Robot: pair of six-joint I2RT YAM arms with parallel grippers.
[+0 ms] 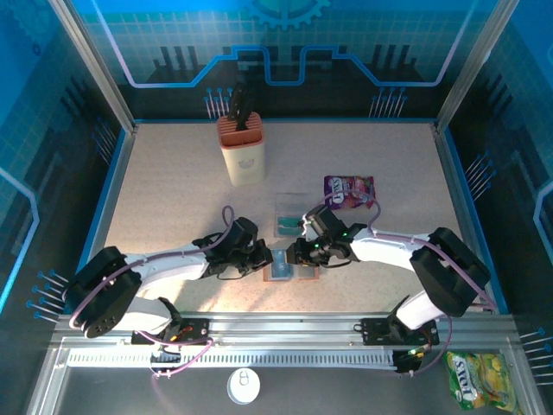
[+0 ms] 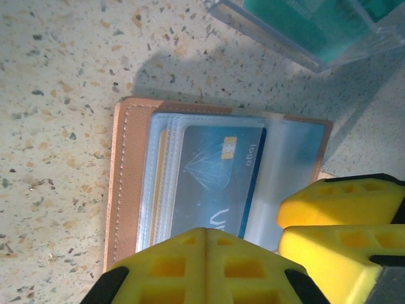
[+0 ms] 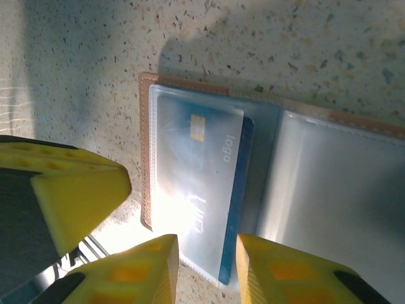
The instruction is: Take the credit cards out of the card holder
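The brown leather card holder lies open on the table between my two grippers. Its clear inner pockets hold a blue credit card with a gold chip and white lettering. More card edges are stacked at the pockets' left side. My left gripper is shut, its yellow tips together over the near end of that card, nothing visibly between them. My right gripper stands open, its fingers either side of the card's lower end at the holder's edge. In the overhead view the left gripper and right gripper nearly meet.
A clear plastic box holding teal cards sits just behind the holder, also close in the left wrist view. A purple snack packet lies back right, a knife block at the back. A yellow packet lies off the table's front.
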